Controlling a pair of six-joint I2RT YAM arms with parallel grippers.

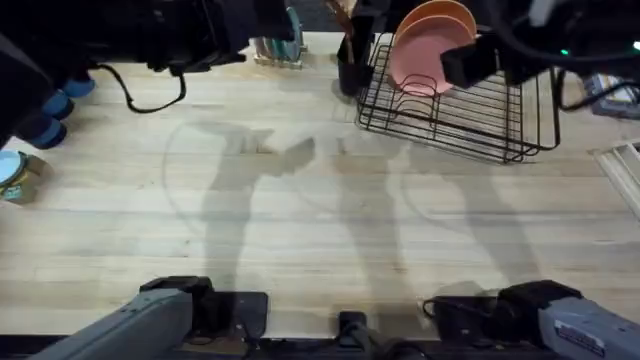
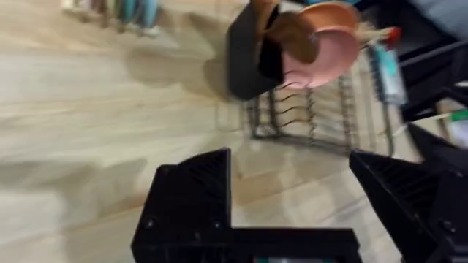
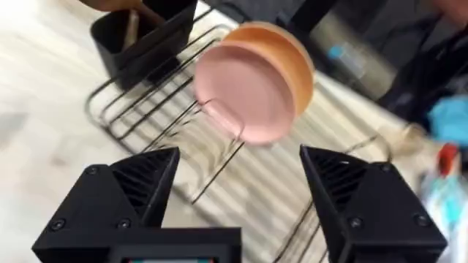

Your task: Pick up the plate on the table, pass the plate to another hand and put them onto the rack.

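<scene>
The pink plate [image 3: 247, 93] stands upright in the black wire rack [image 1: 455, 110], in front of an orange plate [image 3: 289, 55]. Both grippers hang open and empty; placement looks done.

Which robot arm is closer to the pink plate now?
The right. Its open pincer hangs just before the pink plate, which already stands in the rack against the orange plate. The left pincer, also open, sees the rack from farther off.
</scene>
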